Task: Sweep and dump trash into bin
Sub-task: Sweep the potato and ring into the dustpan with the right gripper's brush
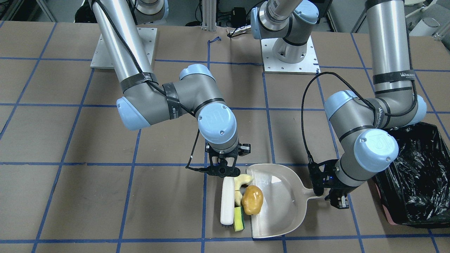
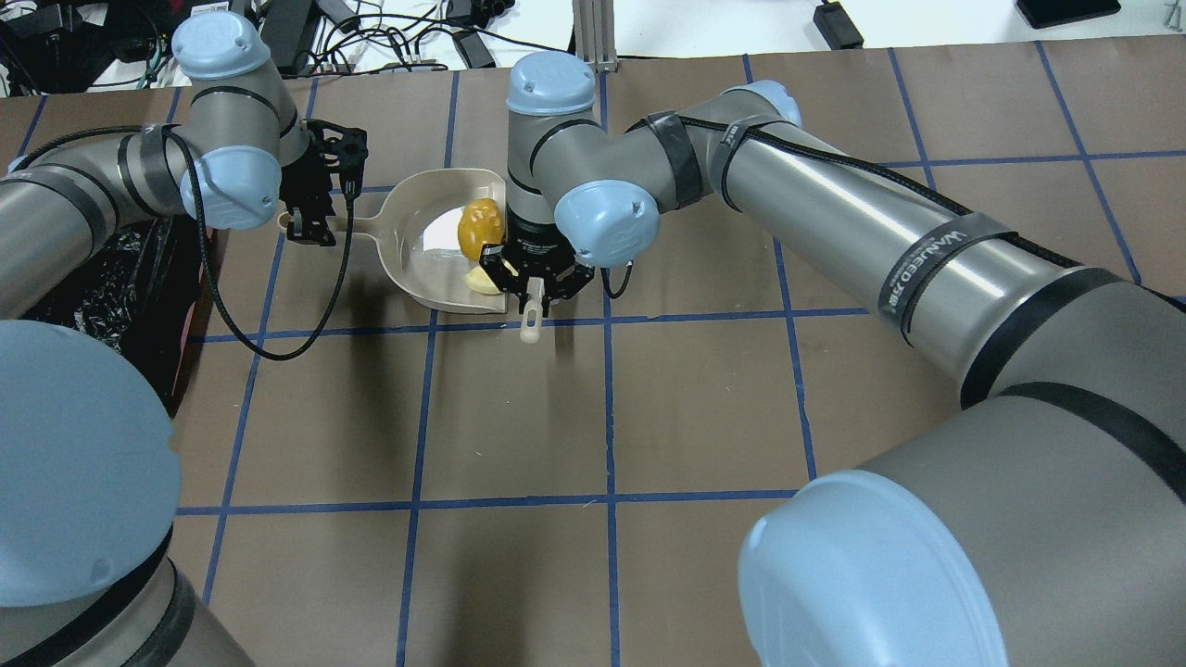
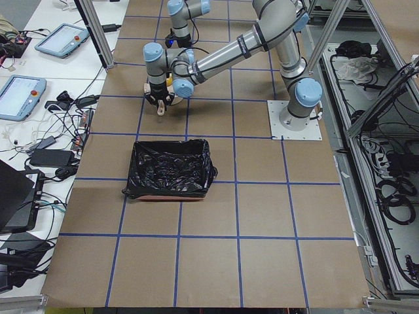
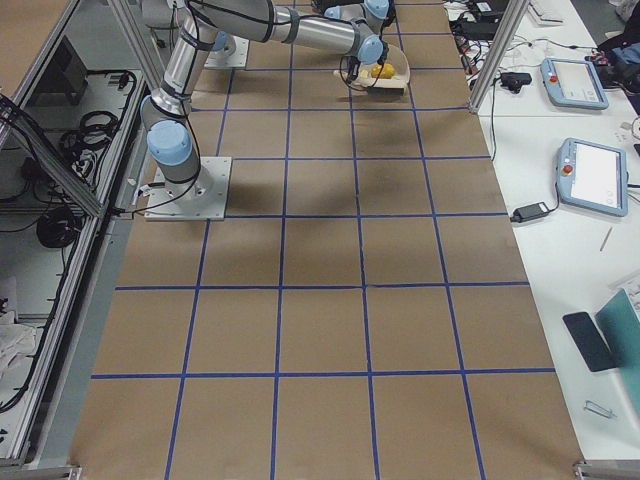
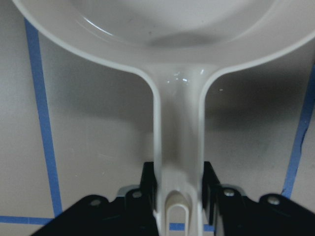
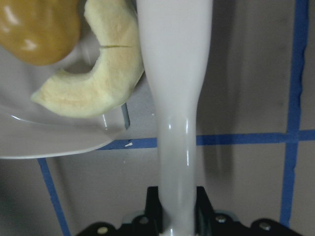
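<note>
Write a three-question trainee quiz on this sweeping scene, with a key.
1. True or false: the left gripper is shut on the dustpan handle.
2. Fill in: the right gripper holds the white ____.
3. The bin sits: A on the left gripper's side; B on the right gripper's side; C midway between the grippers.
Key: 1 true; 2 brush; 3 A.

Glossy cream plastic dustpan [image 1: 281, 205], crinkly shiny black plastic bin liner [image 1: 418, 175], matt, seemingly paper table cover [image 1: 105, 200]
</note>
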